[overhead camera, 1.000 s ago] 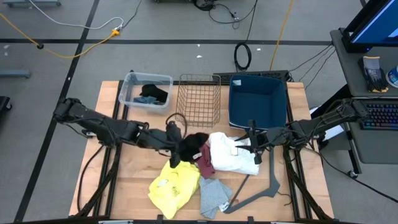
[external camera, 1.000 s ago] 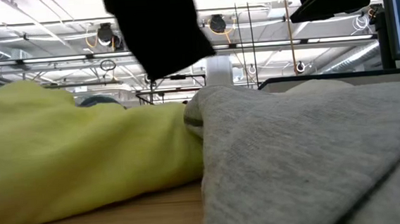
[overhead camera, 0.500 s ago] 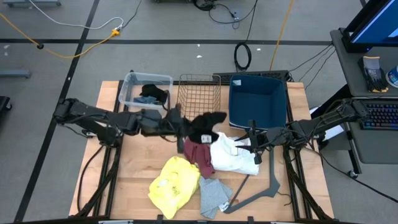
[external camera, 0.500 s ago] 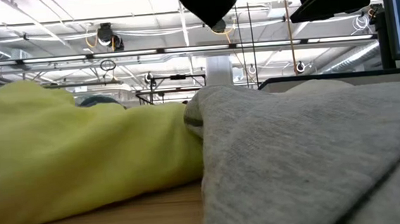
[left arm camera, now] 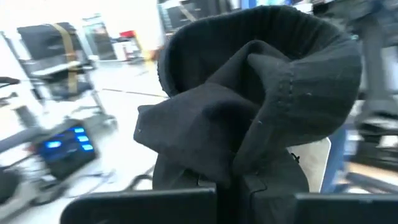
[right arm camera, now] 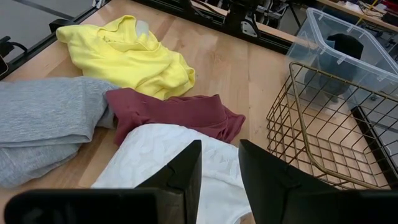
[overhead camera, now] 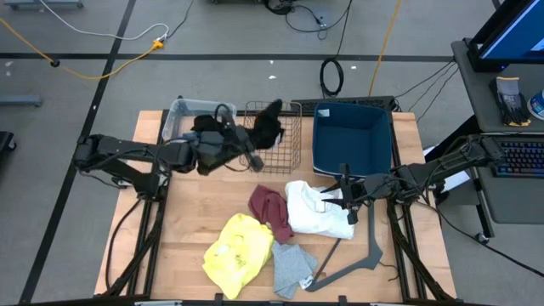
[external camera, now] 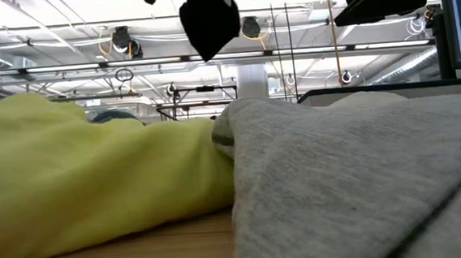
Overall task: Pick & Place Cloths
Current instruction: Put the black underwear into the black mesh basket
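Note:
My left gripper is shut on the black cloth, high over the left part of the wire basket. In the low view the black cloth hangs clear at the top. The maroon cloth, white cloth, yellow cloth and a grey cloth lie on the table. My right gripper stands open above the white cloth, nothing between its fingers. A clear bin holds dark and teal cloth. My left gripper pinches a bunched fold of the black cloth between its two fingers, which point about level toward the table's right side. How many layers it has, I cannot tell. The cloth is lifted clear, bulging over and beyond the fingertips and drooping slack.
A blue bin stands at the far right beside the wire basket. A grey angled bar lies near the front right. Bare wood lies left of the cloth pile.
My left gripper has swung from above the cloth pile toward the table's far edge and risen, turning as it went, still shut on the black cloth. The cloth now hangs over the wire basket, and the maroon cloth lies uncovered on the table.

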Tool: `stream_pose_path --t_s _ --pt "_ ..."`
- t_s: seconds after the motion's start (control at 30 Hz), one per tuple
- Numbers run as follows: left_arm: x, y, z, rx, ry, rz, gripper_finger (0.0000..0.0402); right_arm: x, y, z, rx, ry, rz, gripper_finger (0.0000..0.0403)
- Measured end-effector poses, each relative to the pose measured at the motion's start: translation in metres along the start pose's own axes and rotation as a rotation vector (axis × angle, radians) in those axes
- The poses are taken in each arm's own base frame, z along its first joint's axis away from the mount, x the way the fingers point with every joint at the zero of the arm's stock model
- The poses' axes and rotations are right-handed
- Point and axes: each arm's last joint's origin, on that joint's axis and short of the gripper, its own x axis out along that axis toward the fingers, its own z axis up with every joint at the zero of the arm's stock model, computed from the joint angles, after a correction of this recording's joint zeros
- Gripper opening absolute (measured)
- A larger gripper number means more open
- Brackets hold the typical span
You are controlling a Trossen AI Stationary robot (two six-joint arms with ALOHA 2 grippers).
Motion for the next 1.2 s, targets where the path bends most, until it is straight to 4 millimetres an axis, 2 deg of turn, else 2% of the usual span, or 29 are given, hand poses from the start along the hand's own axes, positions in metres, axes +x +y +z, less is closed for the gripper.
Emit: stream_pose_path --t_s 0.23,0.37,0.6,0.73,1.0,1.2 --pt "0.013 0.023 -0.006 0.054 0.048 0.126 0.0001 0.000 0.000 0.000 -0.001 0.000 0.000 0.0100" --pt "0.020 0.030 -0.013 0.057 0.093 0.155 0.0001 0.000 0.000 0.000 -0.001 0.000 0.000 0.0100" --pt "0.033 0.028 -0.025 0.073 0.130 0.134 0.0001 0.000 0.000 0.000 -0.001 0.000 0.000 0.0100" --pt "0.044 0.022 -0.023 0.117 0.185 0.129 0.0001 0.000 0.000 0.000 -0.001 0.001 0.000 0.0100" --pt "0.078 0.012 -0.009 0.246 0.358 0.149 0.0001 0.000 0.000 -0.001 -0.002 0.014 0.002 0.0100" --pt "0.105 0.014 -0.016 0.271 0.455 0.128 0.0001 0.000 0.000 -0.002 -0.004 0.021 0.003 0.0100"
